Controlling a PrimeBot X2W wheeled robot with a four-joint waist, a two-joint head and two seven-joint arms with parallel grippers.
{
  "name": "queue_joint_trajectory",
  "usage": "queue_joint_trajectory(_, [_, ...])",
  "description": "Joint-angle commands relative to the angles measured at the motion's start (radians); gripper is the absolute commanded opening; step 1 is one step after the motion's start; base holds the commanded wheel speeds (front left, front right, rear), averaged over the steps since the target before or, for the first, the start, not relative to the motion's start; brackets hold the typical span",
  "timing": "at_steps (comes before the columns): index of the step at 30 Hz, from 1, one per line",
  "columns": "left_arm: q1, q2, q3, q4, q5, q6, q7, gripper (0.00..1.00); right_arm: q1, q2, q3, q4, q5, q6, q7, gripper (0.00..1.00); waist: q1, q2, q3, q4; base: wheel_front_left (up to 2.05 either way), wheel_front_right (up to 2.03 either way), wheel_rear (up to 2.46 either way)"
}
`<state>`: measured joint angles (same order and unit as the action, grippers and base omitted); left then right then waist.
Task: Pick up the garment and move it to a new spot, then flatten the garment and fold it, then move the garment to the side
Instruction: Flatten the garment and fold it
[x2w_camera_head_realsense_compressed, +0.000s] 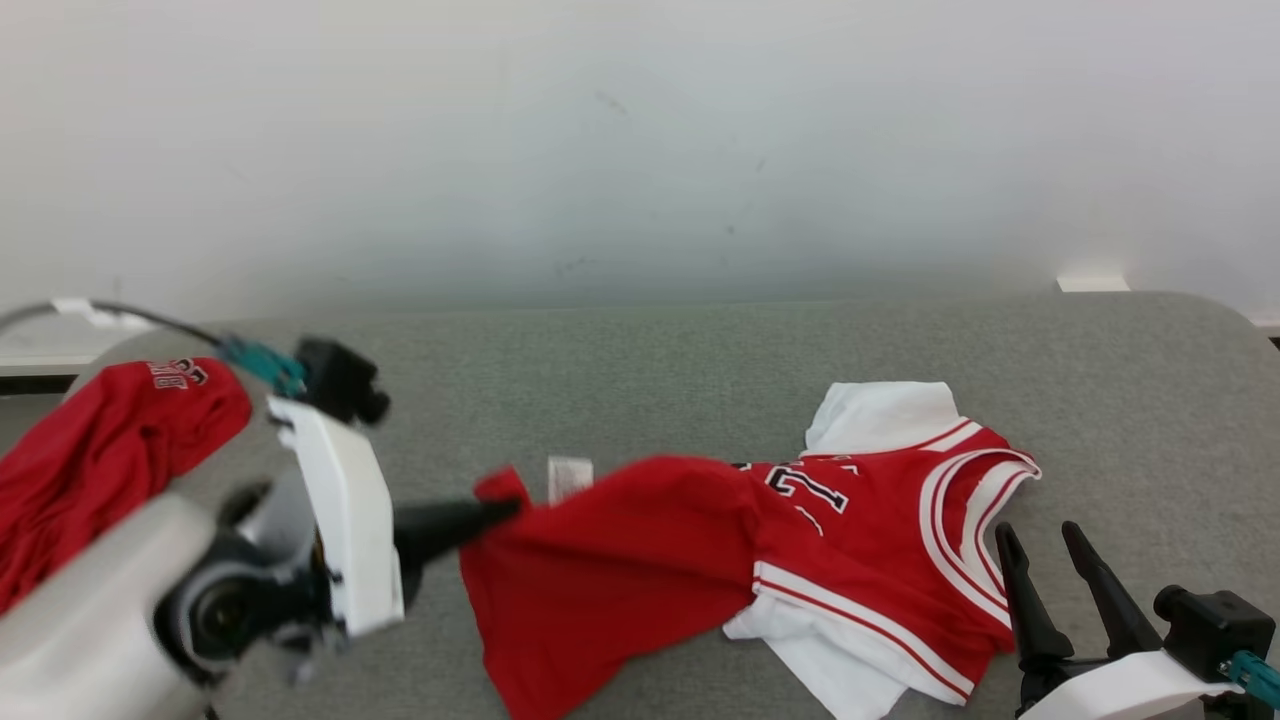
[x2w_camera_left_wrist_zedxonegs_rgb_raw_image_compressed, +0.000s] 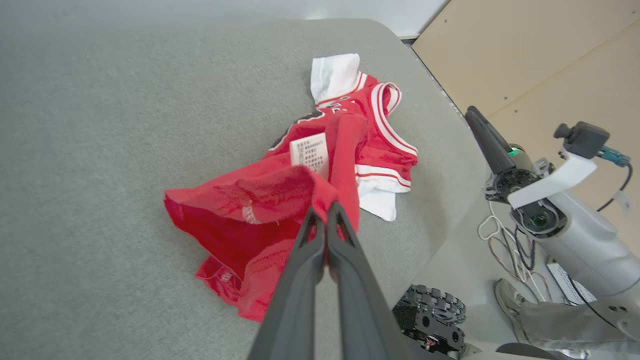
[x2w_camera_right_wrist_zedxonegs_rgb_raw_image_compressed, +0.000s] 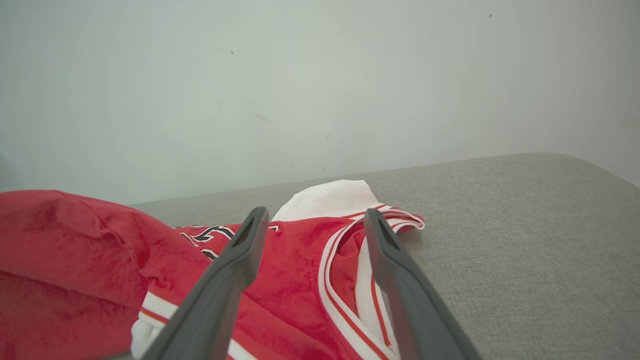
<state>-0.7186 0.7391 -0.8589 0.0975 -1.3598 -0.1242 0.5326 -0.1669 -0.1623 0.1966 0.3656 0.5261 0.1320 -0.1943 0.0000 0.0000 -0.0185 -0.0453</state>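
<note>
— What can't you make out?
— On the jersey (x2w_camera_head_realsense_compressed: 640, 570) the number is half under a fold, and its near hem is cut off. The print on the label (x2w_camera_left_wrist_zedxonegs_rgb_raw_image_compressed: 310, 152) is too small for me to read.

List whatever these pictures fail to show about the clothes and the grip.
- Care label print: left wrist view, too small to read.
- Jersey number: head view, partly buried in folds.
- Cloth inside the left gripper: left wrist view, hidden by its closed fingers.
- Red cloth at far left: head view, cut by the edge and the left arm.
</note>
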Motion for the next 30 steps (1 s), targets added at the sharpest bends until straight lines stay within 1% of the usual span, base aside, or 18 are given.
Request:
queue_joint_trajectory(1, [0.044,0.014,-0.007,-0.032,-0.034,-0.005,0.014,0.0,0.02,-0.006,-0.008,-0.006,-0.013,-0.003,0.004,1.0,0.0,0.0,-0.01,0.018,0.0,0.0,0.0])
queue_joint_trajectory(3, [0.096,0.039,-0.023,-0.094,-0.074,-0.005,0.038,0.0,0.031,-0.004,-0.017,-0.015,-0.016,-0.003,0.008,1.0,0.0,0.0,-0.011,0.025,0.0,0.0,0.0])
queue_joint_trajectory(5, [0.146,0.051,-0.045,-0.144,-0.088,0.0,0.046,0.0,0.038,-0.005,-0.024,-0.022,-0.021,-0.003,0.018,1.0,0.0,0.0,-0.01,0.029,0.0,0.0,0.0])
queue_joint_trajectory(8, [0.217,0.051,-0.079,-0.18,-0.081,0.013,0.03,0.0,0.047,-0.005,-0.032,-0.027,-0.027,-0.003,0.031,1.0,0.0,0.0,-0.008,0.032,0.0,0.0,0.0])
queue_joint_trajectory(10, [0.254,0.034,-0.098,-0.172,-0.058,0.02,-0.001,0.0,0.049,-0.001,-0.034,-0.03,-0.032,-0.003,0.035,1.0,0.0,0.0,-0.006,0.032,0.0,0.0,0.0])
queue_joint_trajectory(11, [0.27,0.02,-0.103,-0.158,-0.043,0.022,-0.028,0.09,0.05,0.001,-0.034,-0.031,-0.034,-0.003,0.039,1.0,0.0,0.0,-0.004,0.032,0.0,0.0,0.0])
queue_joint_trajectory(12, [0.284,0.004,-0.104,-0.136,-0.027,0.024,-0.061,0.25,0.051,0.002,-0.033,-0.033,-0.036,-0.003,0.041,1.0,0.0,0.0,-0.002,0.031,0.0,0.0,0.0])
queue_joint_trajectory(13, [0.297,-0.014,-0.109,-0.113,-0.002,0.022,-0.096,0.37,0.05,0.004,-0.033,-0.034,-0.037,-0.003,0.043,1.0,0.0,0.0,0.001,0.031,0.0,0.0,0.0])
queue_joint_trajectory(14, [0.308,-0.034,-0.113,-0.088,0.019,0.02,-0.128,0.39,0.049,0.005,-0.033,-0.034,-0.038,-0.003,0.043,1.0,0.0,0.0,0.004,0.03,0.0,0.0,0.0])
queue_joint_trajectory(15, [0.32,-0.056,-0.115,-0.063,0.034,0.018,-0.166,0.53,0.05,0.007,-0.033,-0.035,-0.039,-0.003,0.045,1.0,0.0,0.0,0.006,0.03,0.0,0.0,0.0])
queue_joint_trajectory(16, [0.331,-0.077,-0.116,-0.035,0.046,0.017,-0.198,0.86,0.05,0.008,-0.032,-0.035,-0.04,-0.003,0.048,1.0,0.0,0.0,0.008,0.03,0.0,0.0,0.0])
queue_joint_trajectory(17, [0.34,-0.096,-0.117,-0.008,0.059,0.013,-0.23,0.98,0.05,0.009,-0.03,-0.035,-0.04,-0.003,0.048,1.0,0.0,0.0,0.01,0.03,0.0,0.0,0.0])
queue_joint_trajectory(20, [0.361,-0.148,-0.123,0.056,0.08,0.006,-0.305,1.0,0.048,0.008,-0.028,-0.036,-0.04,-0.003,0.051,1.0,0.0,0.0,0.016,0.029,0.0,0.0,0.0])
queue_joint_trajectory(22, [0.369,-0.168,-0.123,0.082,0.086,0.002,-0.343,1.0,0.049,0.008,-0.029,-0.035,-0.039,-0.003,0.051,1.0,0.0,0.0,0.017,0.031,0.0,0.0,0.0])
queue_joint_trajectory(24, [0.363,-0.162,-0.128,0.091,0.116,-0.001,-0.369,1.0,0.052,0.007,-0.031,-0.035,-0.039,-0.003,0.051,1.0,0.0,0.0,0.016,0.034,0.0,0.0,0.0])
queue_joint_trajectory(26, [0.348,-0.141,-0.127,0.085,0.161,0.001,-0.403,1.0,0.052,0.003,-0.035,-0.041,-0.042,-0.003,0.047,1.0,0.0,0.0,0.014,0.038,0.0,0.0,0.0])
queue_joint_trajectory(29, [0.342,-0.113,-0.089,0.051,0.206,0.037,-0.48,1.0,0.055,0.001,-0.045,-0.052,-0.043,-0.003,0.041,1.0,0.0,0.0,0.007,0.044,0.0,0.0,0.0])
queue_joint_trajectory(30, [0.342,-0.113,-0.089,0.051,0.206,0.037,-0.48,1.0,0.055,0.001,-0.045,-0.052,-0.043,-0.003,0.041,1.0,0.0,0.0,0.007,0.044,0.0,0.0,0.0])
